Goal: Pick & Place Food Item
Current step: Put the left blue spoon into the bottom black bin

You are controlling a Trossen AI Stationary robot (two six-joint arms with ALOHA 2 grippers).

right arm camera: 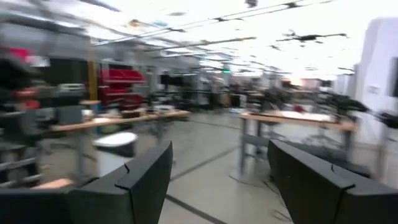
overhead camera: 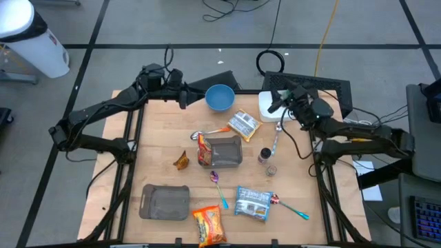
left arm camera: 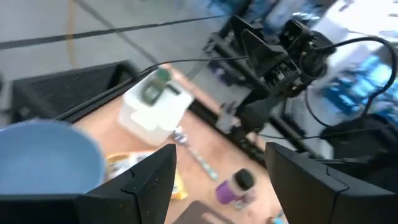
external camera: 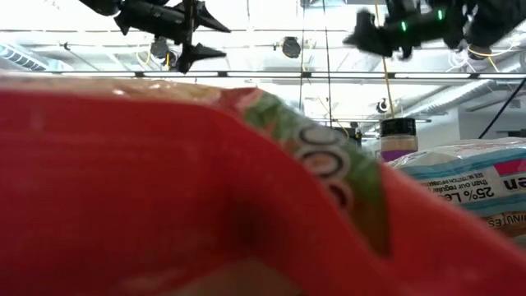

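Near edge of the wooden surface [overhead camera: 158,148]: an orange noodle packet [overhead camera: 209,224], which fills the low view, and a grey rectangular tray [overhead camera: 165,202] to its left. Just beyond, a blue-and-white food packet [overhead camera: 252,203] with a red-headed, blue-handled spoon [overhead camera: 288,206] beside it on the right; a purple-headed spoon [overhead camera: 218,187] lies between the packets and the centre.

Centre: a dark grey container [overhead camera: 222,151] with a red-orange snack packet [overhead camera: 204,148] against its left side; a small brown wrapped item [overhead camera: 182,160] further left; a small jar with a purple band [overhead camera: 265,156] and a metal spoon [overhead camera: 275,140] to the right.

Far half: a yellow-and-white food packet [overhead camera: 243,124], a blue bowl [overhead camera: 220,98], and a white box [overhead camera: 270,106] at the far right.

Left gripper [overhead camera: 185,96]: raised over the far edge, just left of the blue bowl, fingers apart, holding nothing.

Right gripper [overhead camera: 278,101]: raised above the white box, fingers apart, holding nothing.
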